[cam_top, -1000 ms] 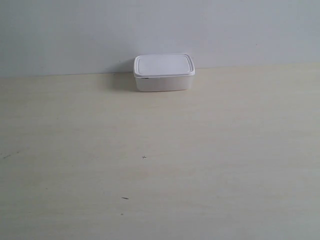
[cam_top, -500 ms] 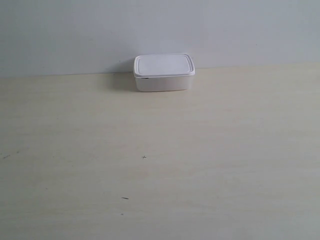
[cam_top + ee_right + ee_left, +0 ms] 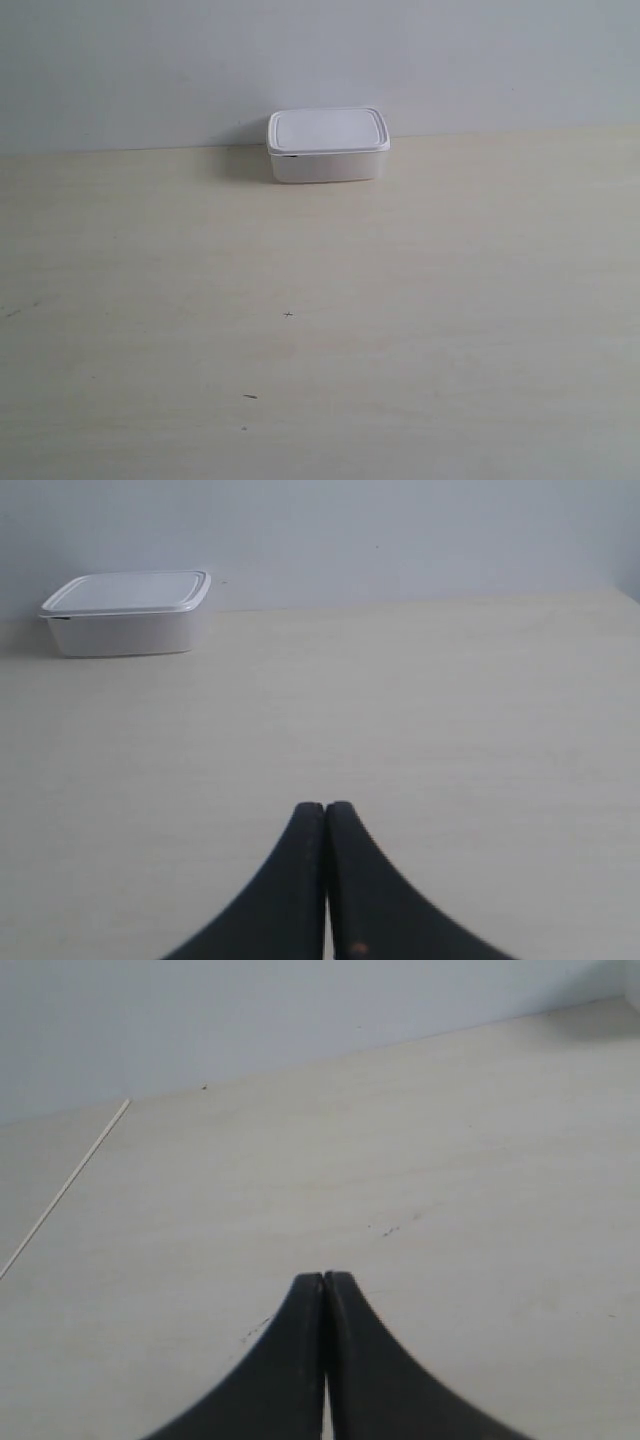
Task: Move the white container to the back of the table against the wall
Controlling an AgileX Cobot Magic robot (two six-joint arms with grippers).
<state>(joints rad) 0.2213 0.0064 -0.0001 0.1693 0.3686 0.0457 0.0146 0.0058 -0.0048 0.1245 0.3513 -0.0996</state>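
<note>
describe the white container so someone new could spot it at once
Follow the table back to where it meets the pale wall. The white container sits there, a small round-cornered lidded box, the only object on it.

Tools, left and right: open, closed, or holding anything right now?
Left tool: closed, holding nothing.
Right tool: closed, holding nothing.

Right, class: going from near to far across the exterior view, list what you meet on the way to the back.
On the table: dark speck → small cross mark → white container → wall.
</note>
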